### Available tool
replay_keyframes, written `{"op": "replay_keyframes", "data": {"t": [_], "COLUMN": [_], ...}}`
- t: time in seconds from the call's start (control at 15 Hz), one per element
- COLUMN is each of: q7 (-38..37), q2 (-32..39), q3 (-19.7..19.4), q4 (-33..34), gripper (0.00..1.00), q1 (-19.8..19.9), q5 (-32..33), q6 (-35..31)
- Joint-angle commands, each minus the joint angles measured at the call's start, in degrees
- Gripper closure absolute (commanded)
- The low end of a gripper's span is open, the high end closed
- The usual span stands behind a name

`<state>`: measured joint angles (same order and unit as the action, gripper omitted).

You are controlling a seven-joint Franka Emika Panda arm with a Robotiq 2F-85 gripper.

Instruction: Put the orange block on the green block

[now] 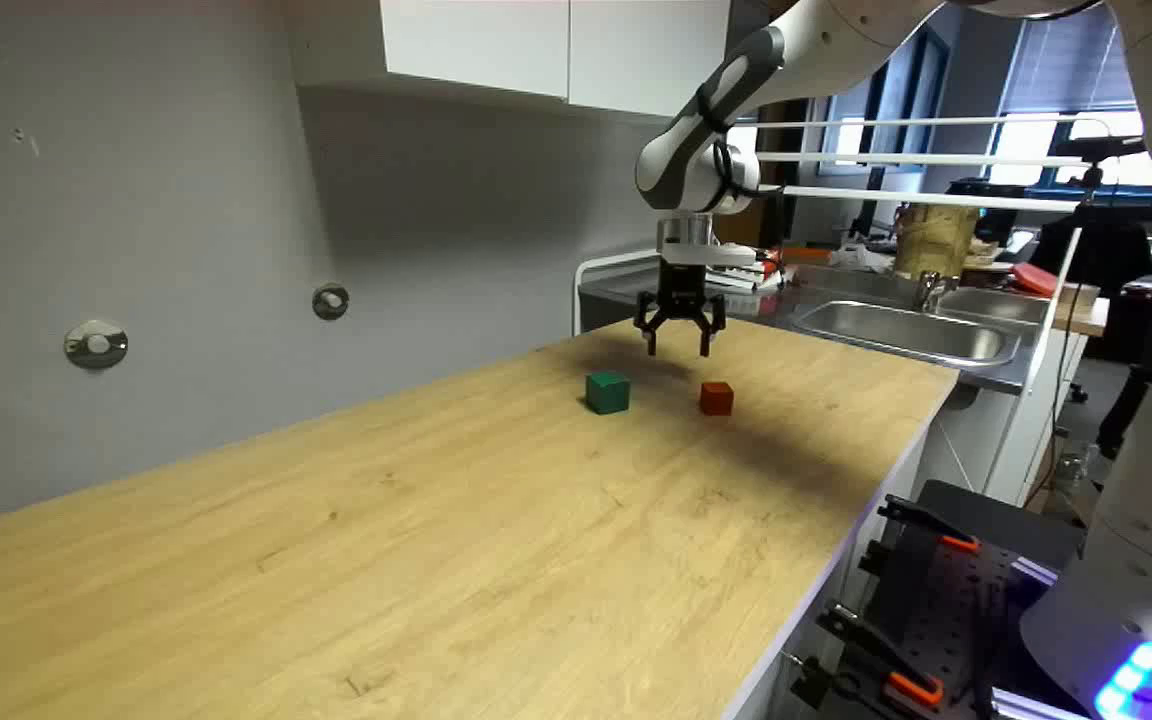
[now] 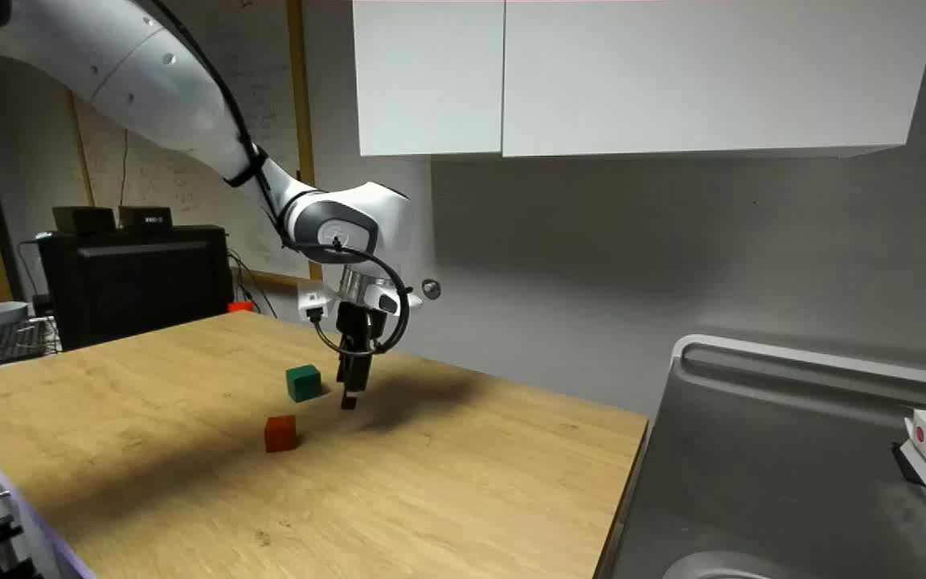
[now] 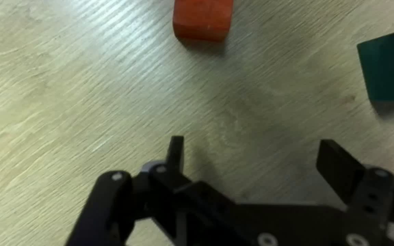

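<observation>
Orange block [image 1: 716, 398] sits flat on the wooden tabletop [image 1: 386, 550], near the green block [image 1: 607, 393] but not touching it, with bare wood between the two. It looks like a small solid cube, so I expect it to be light and stiff, with no give under pressure and little risk of damage; its faces seem smooth, so it might slip or twist if caught off-centre. The best hold is probably on two opposite upright sides, centred and about mid-height, leaving the underside free to settle on the green top. Being a cube, it has no long axis that I can make out, so only the turn of its faces matters. Though cut off at the top of the wrist view, it shows a lower edge running nearly level, roughly along the line on which the gripper [image 1: 678, 345] would close, so little wrist turn seems needed to take it. The green block, partly cut off there too, appears turned a little differently, which may call for a small rotation before release. For now the fingers [image 3: 340, 167] stand wide apart above the tabletop with nothing between them, clear of both blocks.
</observation>
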<state>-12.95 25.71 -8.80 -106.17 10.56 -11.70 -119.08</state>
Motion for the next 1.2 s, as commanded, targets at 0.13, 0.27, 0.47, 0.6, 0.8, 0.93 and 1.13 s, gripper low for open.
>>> {"op": "replay_keyframes", "data": {"t": [0.13,0.27,0.47,0.6,0.8,0.93,1.13], "q7": [0.03,0.03,0.03,0.03,0.03,-0.32,-1.14], "q2": [0.1,0.1,0.1,0.1,0.1,0.31,0.7], "q3": [-0.07,-0.07,-0.06,-0.06,-0.06,-0.15,-0.34], "q4": [0.26,0.29,0.29,0.29,0.29,0.46,0.01], "gripper": [0.0,0.0,0.0,0.0,0.0,0.0,0.0], "q1": [-0.02,-0.02,-0.02,-0.02,-0.02,0.04,0.37], "q5": [-0.01,-0.01,-0.01,-0.01,-0.01,-0.12,-0.88], "q6": [0.07,0.06,0.06,0.06,0.06,0.23,-0.47]}}
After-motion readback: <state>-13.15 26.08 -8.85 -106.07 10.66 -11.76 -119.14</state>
